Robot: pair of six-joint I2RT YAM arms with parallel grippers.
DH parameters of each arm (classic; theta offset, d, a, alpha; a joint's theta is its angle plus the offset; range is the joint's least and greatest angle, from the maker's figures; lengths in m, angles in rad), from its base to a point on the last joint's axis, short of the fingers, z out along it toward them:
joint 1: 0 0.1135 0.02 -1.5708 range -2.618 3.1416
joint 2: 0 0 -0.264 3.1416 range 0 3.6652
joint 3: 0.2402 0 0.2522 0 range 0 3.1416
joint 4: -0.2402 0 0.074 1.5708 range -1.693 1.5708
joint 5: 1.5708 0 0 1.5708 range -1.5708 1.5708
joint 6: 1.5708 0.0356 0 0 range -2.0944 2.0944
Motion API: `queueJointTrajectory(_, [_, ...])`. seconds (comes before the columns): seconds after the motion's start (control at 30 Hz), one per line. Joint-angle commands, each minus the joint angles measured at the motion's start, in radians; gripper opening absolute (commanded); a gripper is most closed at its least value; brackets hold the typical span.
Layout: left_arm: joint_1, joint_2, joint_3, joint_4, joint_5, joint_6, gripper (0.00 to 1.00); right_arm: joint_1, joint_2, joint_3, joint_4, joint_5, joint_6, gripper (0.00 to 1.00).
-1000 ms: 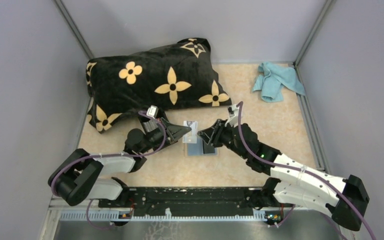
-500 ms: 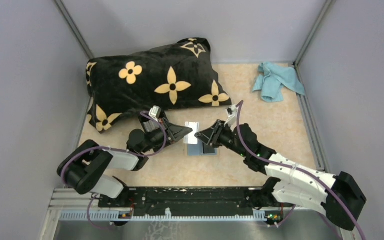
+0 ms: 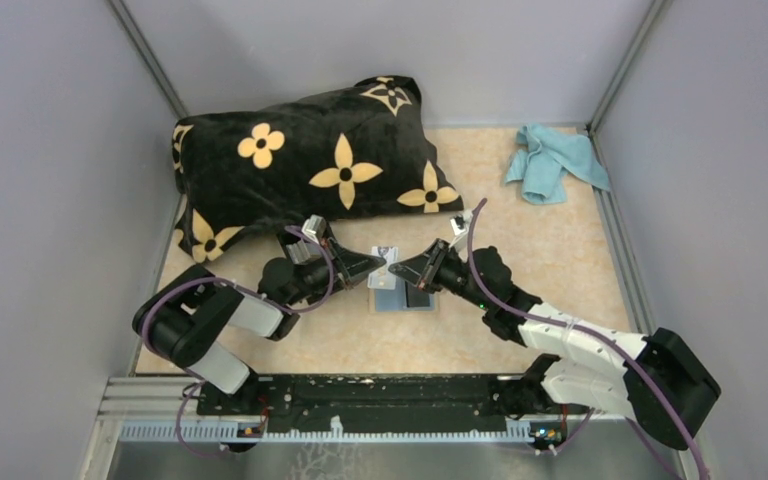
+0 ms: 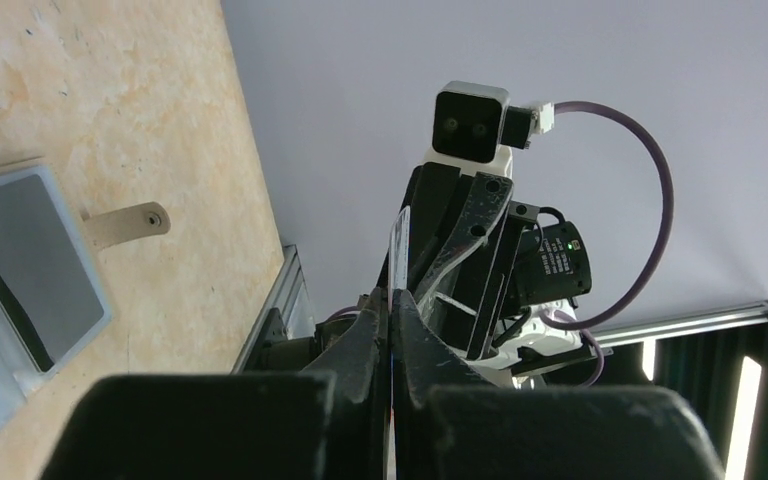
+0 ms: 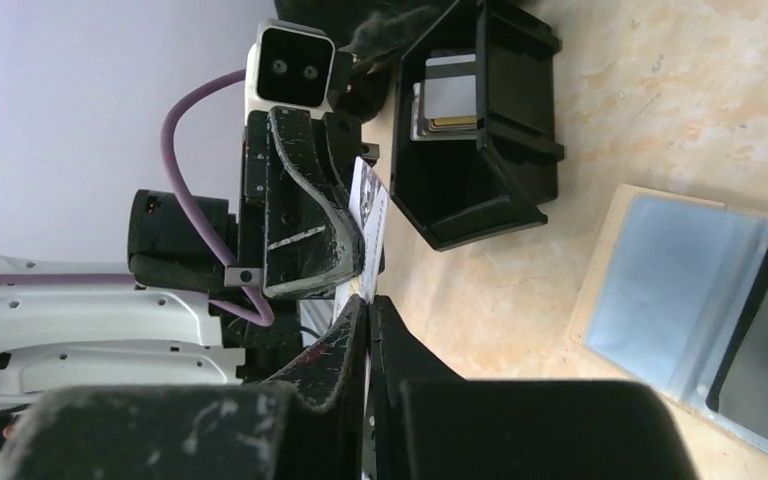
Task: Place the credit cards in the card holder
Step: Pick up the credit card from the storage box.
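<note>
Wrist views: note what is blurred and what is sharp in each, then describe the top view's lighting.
Left wrist view: the left pincer is blurred; the right arm's camera beyond is sharp; a light strip glares at lower right. Right wrist view: the right pincer is blurred, the credit card and card holder crisp. Top view: even, soft light, faint shadows.

You see the thin white card (image 5: pixel 369 225) with its ends hidden between your left claw (image 3: pixel 375 263) and right claw (image 3: pixel 401 270), print unreadably small. The flat blue-grey sleeve (image 5: pixel 660 290) runs off the view's right edge.
</note>
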Motion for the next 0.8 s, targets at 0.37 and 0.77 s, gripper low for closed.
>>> queueJointTrajectory(0.37, [-0.005,-0.329,0.019,-0.426,-0.030,0.254,0.47,0.004,-0.041,0.052,0.076,-0.070,0.014,0.00])
queueJointTrajectory(0.77, [-0.005,-0.562,0.045,-0.988,-0.278,0.447,0.65,0.002,-0.073,0.131,-0.245,0.056,-0.132,0.00])
